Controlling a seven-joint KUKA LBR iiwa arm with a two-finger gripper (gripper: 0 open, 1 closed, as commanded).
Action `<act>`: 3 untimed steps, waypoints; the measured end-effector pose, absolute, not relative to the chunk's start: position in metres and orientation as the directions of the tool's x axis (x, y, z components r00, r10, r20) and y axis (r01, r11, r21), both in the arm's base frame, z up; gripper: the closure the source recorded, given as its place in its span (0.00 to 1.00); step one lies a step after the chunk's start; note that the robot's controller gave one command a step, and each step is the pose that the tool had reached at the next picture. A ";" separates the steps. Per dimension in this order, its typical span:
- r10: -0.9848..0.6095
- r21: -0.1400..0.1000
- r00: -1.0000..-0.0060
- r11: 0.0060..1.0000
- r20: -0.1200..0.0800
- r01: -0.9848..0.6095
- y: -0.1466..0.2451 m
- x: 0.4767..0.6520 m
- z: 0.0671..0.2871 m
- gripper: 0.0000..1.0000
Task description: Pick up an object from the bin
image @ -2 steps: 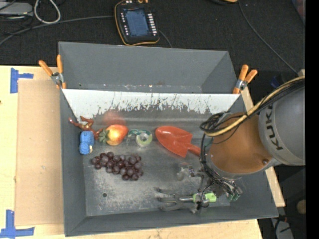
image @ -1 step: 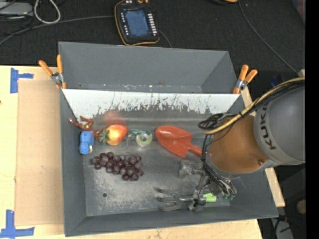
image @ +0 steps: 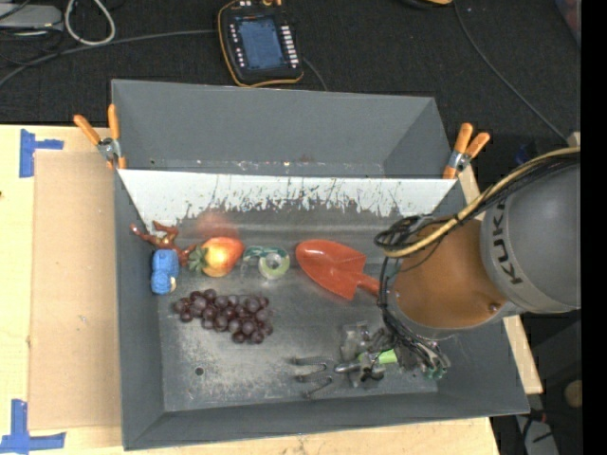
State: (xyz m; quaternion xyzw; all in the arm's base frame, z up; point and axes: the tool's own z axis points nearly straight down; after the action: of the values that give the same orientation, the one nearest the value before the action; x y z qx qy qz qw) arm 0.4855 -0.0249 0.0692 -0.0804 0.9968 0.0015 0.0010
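Though I cannot tell if the claw [image: 379, 356], lower right, is clenched, its wrist [image: 446, 282] may shove the adjacent orange scoop [image: 330, 265].

My gripper [image: 356, 360] hangs low in the near right part of the bin [image: 256, 373], just below an orange scoop [image: 329, 263]. Purple grapes [image: 226, 313], an apple [image: 220, 255] and a blue toy [image: 164, 271] lie well to its left.
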 end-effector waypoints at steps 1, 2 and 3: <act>-0.163 0.003 -0.987 0.987 -0.002 -0.163 -0.025 0.486 0.069 1.00; -0.164 0.006 -0.986 0.987 0.011 -0.164 -0.024 0.482 0.093 1.00; -0.164 0.003 -0.986 0.986 -0.002 -0.164 -0.024 0.486 0.137 1.00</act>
State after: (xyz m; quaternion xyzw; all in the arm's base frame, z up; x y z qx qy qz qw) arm 0.4857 -0.0244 0.1366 -0.0822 0.9966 0.0017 0.0008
